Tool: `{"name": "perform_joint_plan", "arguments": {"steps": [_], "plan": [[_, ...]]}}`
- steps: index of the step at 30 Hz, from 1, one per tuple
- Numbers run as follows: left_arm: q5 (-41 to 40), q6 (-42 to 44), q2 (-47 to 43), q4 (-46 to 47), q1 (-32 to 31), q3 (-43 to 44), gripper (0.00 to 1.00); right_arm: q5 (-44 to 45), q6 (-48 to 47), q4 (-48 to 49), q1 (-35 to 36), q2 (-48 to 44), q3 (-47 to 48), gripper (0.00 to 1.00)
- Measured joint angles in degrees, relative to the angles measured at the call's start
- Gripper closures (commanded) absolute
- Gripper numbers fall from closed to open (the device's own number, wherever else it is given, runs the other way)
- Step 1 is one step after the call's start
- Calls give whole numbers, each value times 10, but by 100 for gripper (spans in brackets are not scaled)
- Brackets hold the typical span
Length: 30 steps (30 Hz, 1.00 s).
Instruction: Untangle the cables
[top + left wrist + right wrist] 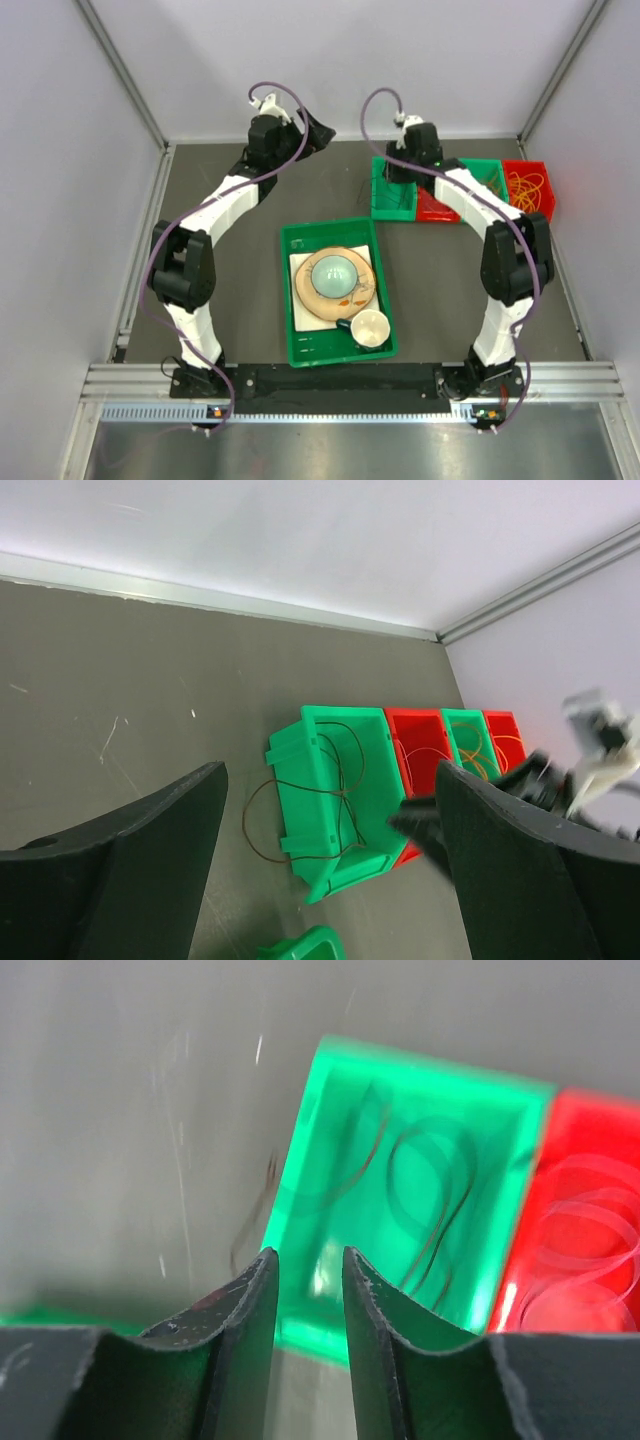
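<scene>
Far right of dark grey counter (240, 310): row of four small open plastic bins, green, red, green, red.

In the leftmost green plastic bin (335, 878): dark hair-thin cable (344, 792), loosely looped, one loop draped over the bin's wall onto the counter beside it.

In the end red plastic bin (543, 170): tangle of yellow-orange cables (525, 187). More yellow-orange strands in the two middle bins, seen from the left wrist; number not readable.

Over the leftmost green bin, the right hand (307, 1255): fingers close together but parted by a narrow slot, nothing clamped between them. View blurred; pale loops in the neighbouring red bin, colour uncertain.

Above the counter left of the bins, the left hand (335, 770): fingers spread wide, empty, touching nothing.

Centre of counter: large green rectangular tray (300, 345) carrying a tan plate (305, 298), a pale-green bowl (333, 272) on the plate, and a cream cup (369, 326) at the tray's near right corner.
</scene>
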Motion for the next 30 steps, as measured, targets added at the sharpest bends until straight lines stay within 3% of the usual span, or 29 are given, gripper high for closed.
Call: {"name": "perform_joint_plan", "arguments": {"steps": [5,9,17,21,30], "plan": [[0,4,0,-2,0,-4,10,10,-91,-6,45,-17,-57,67],[-2,7,0,-13,2,-4,10,40,-155,-16,75,-17,-49,57],[-2,8,-4,-19,23,-31,10,79,-245,-24,93,-16,-25,57],[-3,7,-5,-19,33,-38,10,80,-270,-33,89,-6,-25,52],[-2,7,-7,-17,35,-41,10,74,-275,-39,75,28,-25,59]]}}
